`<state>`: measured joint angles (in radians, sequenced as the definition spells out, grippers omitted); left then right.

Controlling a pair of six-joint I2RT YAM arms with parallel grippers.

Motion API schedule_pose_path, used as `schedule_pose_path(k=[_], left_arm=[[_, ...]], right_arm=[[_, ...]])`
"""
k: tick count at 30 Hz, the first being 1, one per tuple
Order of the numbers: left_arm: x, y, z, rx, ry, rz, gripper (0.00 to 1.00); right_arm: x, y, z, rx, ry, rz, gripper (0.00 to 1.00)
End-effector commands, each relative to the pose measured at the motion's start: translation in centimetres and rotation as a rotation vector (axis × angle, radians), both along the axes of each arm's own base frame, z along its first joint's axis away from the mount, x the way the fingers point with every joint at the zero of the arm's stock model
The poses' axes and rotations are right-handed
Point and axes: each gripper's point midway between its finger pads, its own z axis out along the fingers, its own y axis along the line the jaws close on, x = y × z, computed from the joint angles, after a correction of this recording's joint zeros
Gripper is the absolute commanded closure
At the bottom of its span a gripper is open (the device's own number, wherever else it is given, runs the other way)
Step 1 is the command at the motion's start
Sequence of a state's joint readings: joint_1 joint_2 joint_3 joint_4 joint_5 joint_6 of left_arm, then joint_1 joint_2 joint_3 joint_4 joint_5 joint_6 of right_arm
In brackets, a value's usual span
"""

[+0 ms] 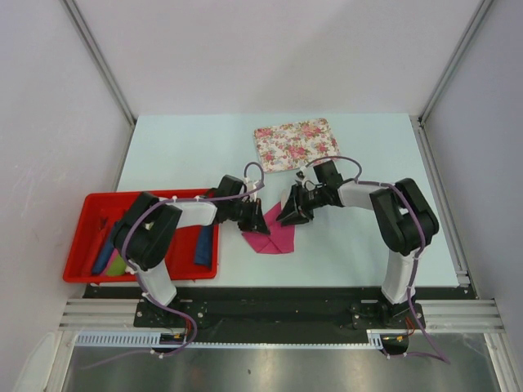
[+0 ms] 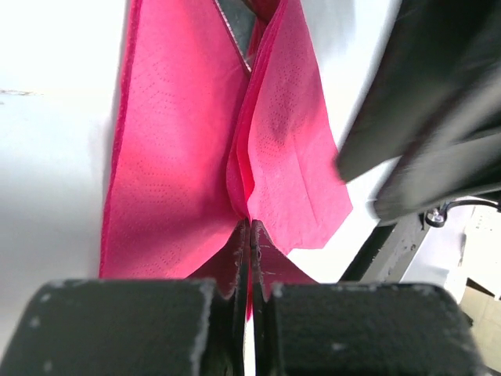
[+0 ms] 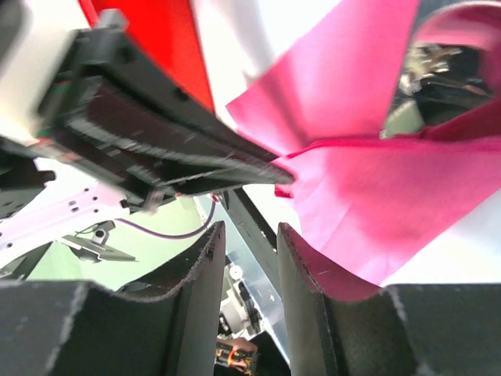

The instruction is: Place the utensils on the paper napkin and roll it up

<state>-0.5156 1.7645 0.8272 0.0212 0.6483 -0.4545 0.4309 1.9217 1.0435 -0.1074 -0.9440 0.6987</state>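
Note:
The magenta-pink paper napkin (image 1: pixel 267 239) lies crumpled into upright folds on the table between my two grippers. My left gripper (image 1: pixel 258 220) is shut on a raised fold of it; in the left wrist view the jaws (image 2: pixel 250 224) pinch the pink paper (image 2: pixel 172 157) tight. My right gripper (image 1: pixel 286 215) is open and empty, just right of the napkin (image 3: pixel 376 196), and its fingers (image 3: pixel 249 229) stand apart with nothing between them. A sliver of grey metal utensil (image 2: pixel 233 22) shows inside the folds; the rest of the utensils are mostly hidden.
A red tray (image 1: pixel 90 200) at the left holds blue rolls (image 1: pixel 203 245) and a green roll (image 1: pixel 117 265). A floral mat (image 1: pixel 296 144) lies at the back centre. Both arms crowd together over the napkin. The table's near edge is a little way in front of it.

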Motion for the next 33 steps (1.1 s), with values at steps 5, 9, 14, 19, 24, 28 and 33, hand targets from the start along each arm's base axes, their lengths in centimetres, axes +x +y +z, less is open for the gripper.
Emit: schedule_pose_path(k=[5, 9, 14, 19, 24, 28, 33], left_arm=[[2.0, 0.4, 1.2, 0.036, -0.097, 0.008, 1.0], [2.4, 0.5, 0.9, 0.055, -0.103, 0.004, 1.0], [2.4, 0.5, 0.6, 0.065, -0.103, -0.004, 1.0], [2.2, 0.7, 0.3, 0.077, -0.098, -0.005, 1.0], [1.9, 1.0, 0.1, 0.083, -0.089, -0.003, 1.0], [1.7, 1.1, 0.0, 0.088, -0.085, -0.006, 1.0], [1.4, 1.3, -0.2, 0.094, -0.08, -0.005, 1.0]], right_arm=[[-0.2, -1.4, 0.9, -0.038, -0.073, 0.024, 0.71], [-0.3, -1.4, -0.5, -0.073, -0.089, 0.041, 0.75], [-0.2, -1.4, -2.6, -0.114, -0.08, 0.056, 0.8], [0.0, -1.1, -3.6, -0.123, -0.076, 0.06, 0.8], [0.5, 0.0, -3.2, -0.107, -0.096, 0.064, 0.81], [0.9, 0.4, -3.0, -0.103, -0.099, 0.06, 0.8], [1.3, 0.1, -3.7, -0.162, -0.127, 0.056, 0.82]])
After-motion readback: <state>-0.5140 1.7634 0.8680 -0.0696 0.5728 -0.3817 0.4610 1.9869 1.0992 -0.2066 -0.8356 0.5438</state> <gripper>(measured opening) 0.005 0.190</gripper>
